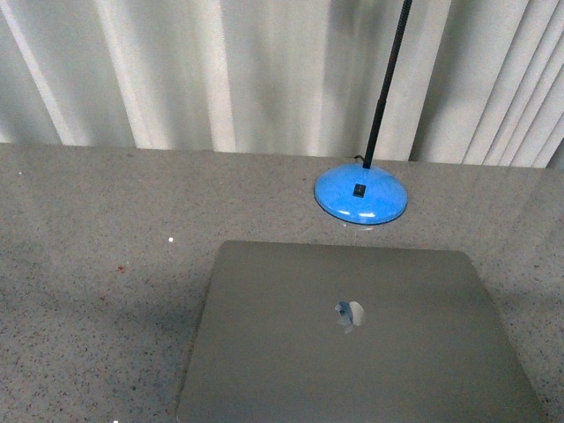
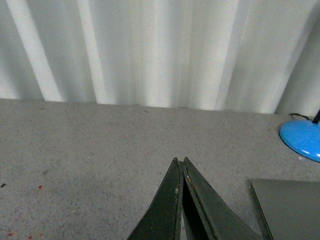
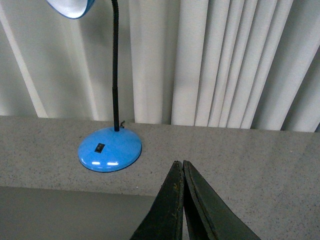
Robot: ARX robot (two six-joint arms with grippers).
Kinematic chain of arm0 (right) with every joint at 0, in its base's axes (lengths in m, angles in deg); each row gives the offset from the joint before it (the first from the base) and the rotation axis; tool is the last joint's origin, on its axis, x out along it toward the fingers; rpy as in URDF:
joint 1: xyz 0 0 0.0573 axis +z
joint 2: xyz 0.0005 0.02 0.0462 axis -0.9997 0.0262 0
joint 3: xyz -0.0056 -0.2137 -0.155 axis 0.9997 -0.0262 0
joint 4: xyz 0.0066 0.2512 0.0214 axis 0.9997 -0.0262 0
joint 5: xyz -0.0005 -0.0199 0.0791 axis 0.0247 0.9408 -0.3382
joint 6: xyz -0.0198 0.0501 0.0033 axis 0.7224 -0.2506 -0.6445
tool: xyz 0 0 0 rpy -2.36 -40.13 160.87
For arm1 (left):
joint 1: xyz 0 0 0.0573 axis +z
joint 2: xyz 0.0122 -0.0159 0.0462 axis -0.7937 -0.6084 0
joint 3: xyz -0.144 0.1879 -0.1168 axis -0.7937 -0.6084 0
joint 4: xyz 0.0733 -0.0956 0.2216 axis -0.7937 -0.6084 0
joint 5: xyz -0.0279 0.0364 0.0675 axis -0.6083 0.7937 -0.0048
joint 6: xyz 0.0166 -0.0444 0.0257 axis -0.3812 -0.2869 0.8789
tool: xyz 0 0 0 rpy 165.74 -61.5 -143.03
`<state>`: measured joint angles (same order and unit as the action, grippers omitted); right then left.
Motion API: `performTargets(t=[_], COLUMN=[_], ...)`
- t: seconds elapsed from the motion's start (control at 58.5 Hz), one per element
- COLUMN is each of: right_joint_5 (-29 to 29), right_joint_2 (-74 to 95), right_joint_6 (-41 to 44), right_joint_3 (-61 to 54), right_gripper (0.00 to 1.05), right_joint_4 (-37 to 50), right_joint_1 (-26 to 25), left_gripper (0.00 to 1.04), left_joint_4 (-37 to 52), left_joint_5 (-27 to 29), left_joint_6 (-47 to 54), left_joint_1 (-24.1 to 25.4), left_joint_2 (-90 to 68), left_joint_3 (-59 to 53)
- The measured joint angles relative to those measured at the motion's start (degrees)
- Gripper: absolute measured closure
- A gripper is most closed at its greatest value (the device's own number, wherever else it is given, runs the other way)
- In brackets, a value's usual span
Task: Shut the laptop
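The laptop (image 1: 352, 339) lies flat on the speckled grey table with its space-grey lid down and a shiny apple logo (image 1: 350, 314) at the lid's centre. Neither arm shows in the front view. In the left wrist view my left gripper (image 2: 180, 161) is shut on nothing, hovering over bare table, with a corner of the laptop (image 2: 290, 207) off to one side. In the right wrist view my right gripper (image 3: 179, 164) is also shut and empty, with the laptop's lid (image 3: 70, 215) beside it.
A desk lamp with a round blue base (image 1: 361, 195) and a black gooseneck (image 1: 388, 79) stands just behind the laptop; its base (image 3: 110, 149) shows in the right wrist view too. White curtains (image 1: 220, 70) hang behind the table's far edge.
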<state>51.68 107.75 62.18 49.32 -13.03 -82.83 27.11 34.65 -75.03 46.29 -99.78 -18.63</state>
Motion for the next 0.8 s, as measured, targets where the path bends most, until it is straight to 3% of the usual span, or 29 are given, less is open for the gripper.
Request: performTargets(t=[0.102,0.154,0.188,0.29,0.461,0.803], right_joint_5=[-1.1,-4.1,-4.5,-4.6,-4.9,-4.9], right_joint_2=[-8.7,-12.6,-14.6,-19.4,-29.3,-43.0], right_joint_6=[-0.1,-0.1,-0.1,-0.2,-0.2,-0.2], right_joint_3=[-0.4,-0.9,-1.2,-2.1,-3.7,-4.1], right_gripper=[1.02,1.02,1.02,1.02,1.02,1.02], right_joint_4=[-9.3,-12.1,-13.3,-16.8,-25.2,-37.6], right_joint_1=[-1.4,-3.6,-4.4,-5.5,-5.5,-5.5], left_gripper=[1.01,1.01,1.01,1.01,1.01,1.01], left_joint_4=[-5.2,-7.8,-9.9,-15.3,-30.6,-42.6], left_joint_5=[-1.1,-1.9,-5.0,-5.7,-6.1,-6.1], left_joint_6=[0.0,-0.1,-0.1,-0.2,-0.2,-0.2], left_joint_1=[0.9,1.7,3.7,5.9,6.1,6.1], left_joint_2=[5.9,9.1,11.8,18.3,33.4,46.6], left_joint_3=[-1.3,-1.3,-1.3,-1.3,-1.3,-1.3])
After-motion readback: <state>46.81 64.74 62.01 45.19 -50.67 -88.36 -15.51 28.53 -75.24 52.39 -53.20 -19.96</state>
